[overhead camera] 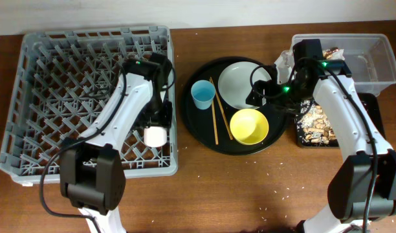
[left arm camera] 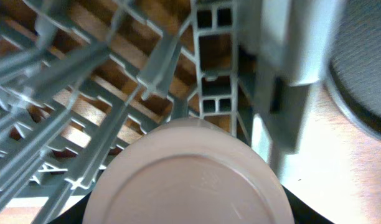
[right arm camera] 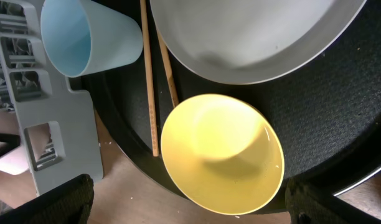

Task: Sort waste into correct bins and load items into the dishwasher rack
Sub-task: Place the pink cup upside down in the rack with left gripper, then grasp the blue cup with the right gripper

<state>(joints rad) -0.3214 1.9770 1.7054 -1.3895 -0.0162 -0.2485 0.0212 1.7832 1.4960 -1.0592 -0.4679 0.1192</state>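
My left gripper (overhead camera: 160, 122) reaches over the grey dishwasher rack (overhead camera: 36, 97) near its right wall, shut on the pale pink cup (overhead camera: 154, 136). In the left wrist view the cup's base (left arm camera: 190, 183) fills the bottom and hides the fingers. My right gripper (overhead camera: 263, 97) is open and empty above the round black tray. Its fingers spread wide on either side of the yellow bowl (right arm camera: 221, 155), (overhead camera: 250, 126). The grey-white plate (overhead camera: 240, 84), light blue cup (overhead camera: 202, 94) and chopsticks (overhead camera: 214, 113) lie on that tray.
The round black tray (overhead camera: 191, 126) sits mid-table. The clear tub (overhead camera: 379, 61) at the back right holds the foil wrapper (overhead camera: 332, 52). The shallow black tray (overhead camera: 300, 139) in front of it holds food scraps (overhead camera: 314, 123). Rice grains dot the table's front.
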